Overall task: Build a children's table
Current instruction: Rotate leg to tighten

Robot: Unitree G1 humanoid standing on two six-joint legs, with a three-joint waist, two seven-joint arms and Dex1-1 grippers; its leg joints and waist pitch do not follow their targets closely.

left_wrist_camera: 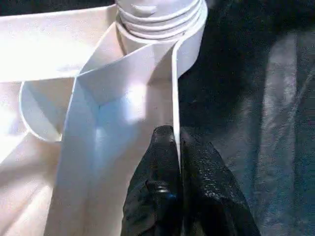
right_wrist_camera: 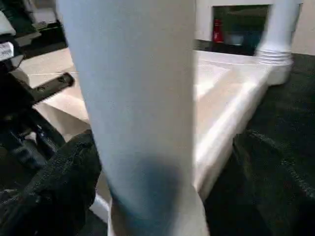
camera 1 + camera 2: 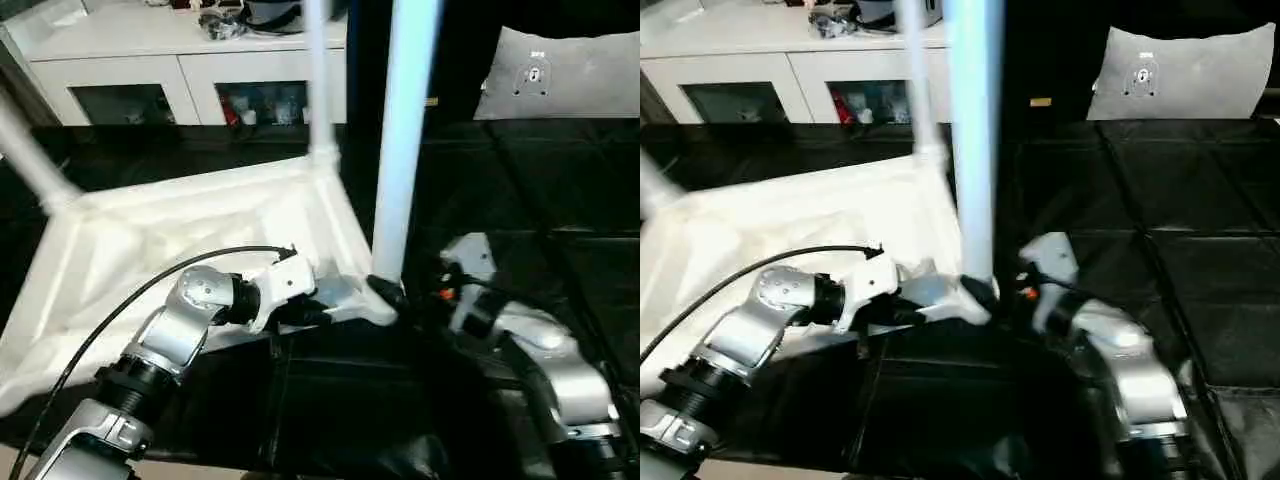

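**Upturned table, one leg standing at the near corner**

The children's table [image 3: 190,235] lies upside down on the dark quilted mat [image 3: 540,190], filling the left and centre of the head views; its rim faces up and its legs point toward the top of the frame. One leg [image 3: 318,75] rises from the far corner socket at upper centre; another leg [image 3: 30,160] slants off toward the upper left edge; a third, the near leg [image 3: 405,130], stands almost upright just right of centre, its foot end at the near right corner socket.

The left gripper [image 1: 176,147] sits at lower centre of the head views, its two black fingers [image 1: 157,172] pressed together on the thin raised rim of the tabletop, right beside that corner socket (the threaded base of the leg shows just beyond the fingertips in the left wrist view). The right gripper [image 3: 388,290] is at the base of the near leg; one black finger [image 2: 59,182] lies against the leg's side in the right wrist view, and the pale shaft fills the space in front of it, so the gripper is open around the near leg.

A white cabinet [image 3: 190,60] with glass doors runs along the upper left; a grey-white cushion [image 3: 560,75] rests at the upper right.
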